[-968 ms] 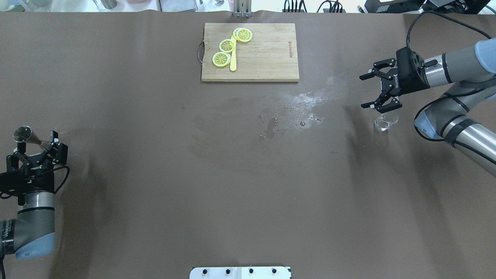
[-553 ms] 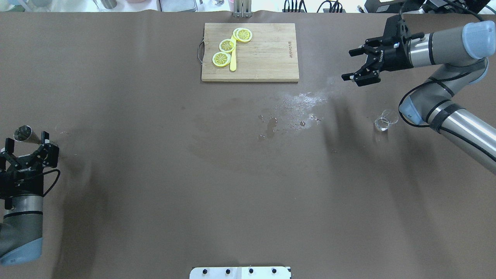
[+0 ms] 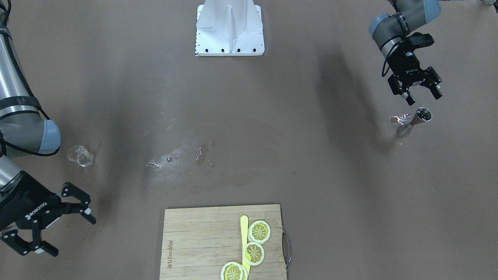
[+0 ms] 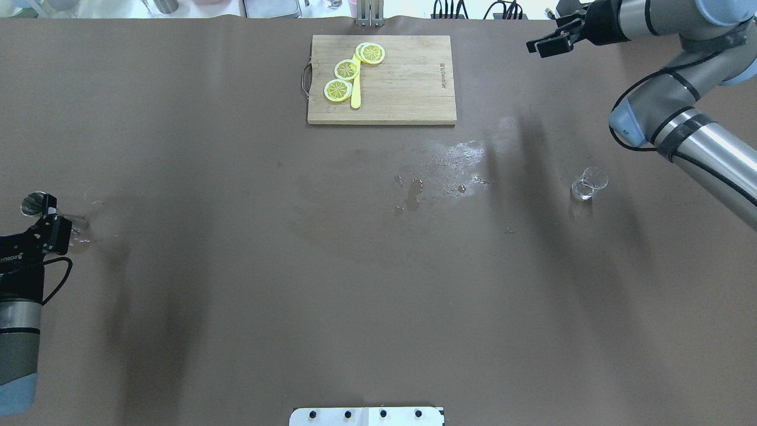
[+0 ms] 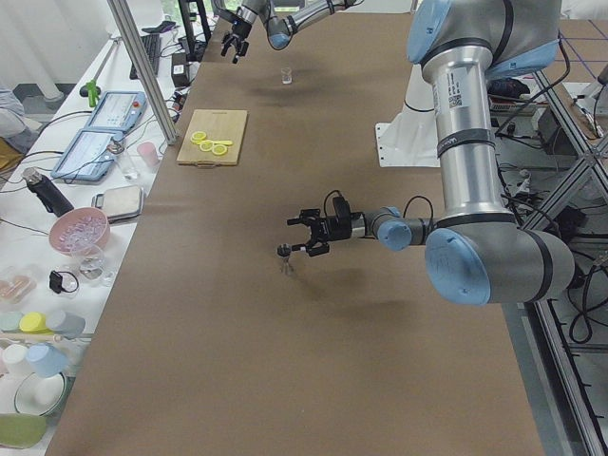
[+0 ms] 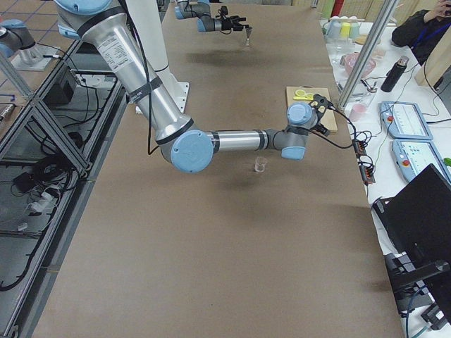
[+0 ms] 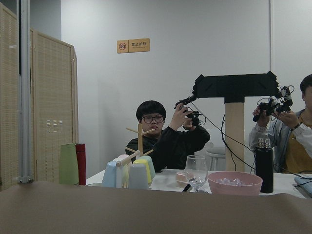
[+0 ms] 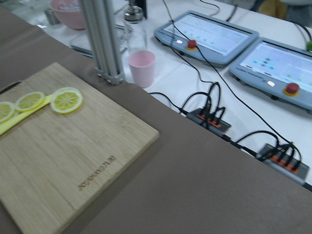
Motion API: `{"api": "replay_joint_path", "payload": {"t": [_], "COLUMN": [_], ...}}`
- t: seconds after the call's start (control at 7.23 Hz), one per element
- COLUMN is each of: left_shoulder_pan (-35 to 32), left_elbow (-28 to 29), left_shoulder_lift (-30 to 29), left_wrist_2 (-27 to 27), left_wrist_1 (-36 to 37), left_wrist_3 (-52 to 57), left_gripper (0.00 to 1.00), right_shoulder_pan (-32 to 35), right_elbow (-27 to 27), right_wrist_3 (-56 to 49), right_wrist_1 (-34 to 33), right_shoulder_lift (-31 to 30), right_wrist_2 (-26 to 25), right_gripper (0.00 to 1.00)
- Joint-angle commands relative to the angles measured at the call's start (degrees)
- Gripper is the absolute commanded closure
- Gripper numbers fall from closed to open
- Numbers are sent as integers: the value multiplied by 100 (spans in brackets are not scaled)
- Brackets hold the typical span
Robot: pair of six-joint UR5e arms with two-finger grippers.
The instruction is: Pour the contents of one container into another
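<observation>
Brown surface (image 4: 236, 296) with a wooden cutting board (image 4: 402, 83) at the far edge (lemon slices (image 4: 347, 70) on it). The right pincer (image 3: 72, 237) hangs wide open off to the board's side. The left pincer (image 3: 424, 99) is open too, just beside the upright metal jigger (image 3: 416, 122). The small clear glass (image 3: 81, 155) stands well apart on the robot's right.

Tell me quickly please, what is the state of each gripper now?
Left gripper: open, empty, near the metal jigger.
Right gripper: open, empty, apart from the small glass.

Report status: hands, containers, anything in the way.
Left hand open, clear of metal jigger. Right hand open, away from small glass. Both containers standing; spill mid-table.
</observation>
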Motion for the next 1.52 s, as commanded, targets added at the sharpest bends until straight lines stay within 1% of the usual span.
{"api": "replay_joint_path", "payload": {"t": [0.0, 0.14, 0.28, 0.41, 0.55, 0.69, 0.83, 0.97, 1.11, 1.24, 1.38], "left_shoulder_pan": [174, 184, 175, 175, 184, 192, 201, 193, 192, 175, 131], "left_elbow": [-705, -734, -795, -848, -892, -866, -848, -822, -804, -830, -831], "left_shoulder_lift": [-300, -782, -1144, -1391, -1707, -1919, -1860, -1703, -1675, -1631, -1639], "left_wrist_2": [-101, -354, -504, -628, -620, -638, -646, -777, -1074, -1451, -1890], "left_wrist_1": [437, 858, 1411, 2278, 2530, 2532, 2411, 1565, 539, -698, -1685], "left_wrist_3": [853, 1041, 1061, 1148, 1201, 1219, 1532, 1927, 2940, 4143, 5103], "left_gripper": [3, 2, 2, 2, 2, 2, 2, 2, 2, 2, 2], "right_shoulder_pan": [345, 486, 575, 689, 864, 874, 1066, 1137, 1364, 1636, 1926], "right_elbow": [261, 498, 996, 1436, 1684, 1713, 1774, 1714, 1774, 2009, 2247], "right_wrist_3": [0, -35, -44, -70, -88, -88, -131, -462, -814, -869, -913], "right_wrist_1": [-2150, -3012, -3890, -4761, -5317, -5802, -6424, -6578, -6536, -6536, -6536], "right_shoulder_lift": [166, 123, -156, -472, -684, -825, -853, -949, -1211, -1587, -1913], "right_wrist_2": [-386, -346, -293, -284, -136, 66, 424, 1028, 1122, 1122, 1236], "right_gripper": [0, 0, 0, 0, 0, 0, 0, 0, 0, 0, 0]}}
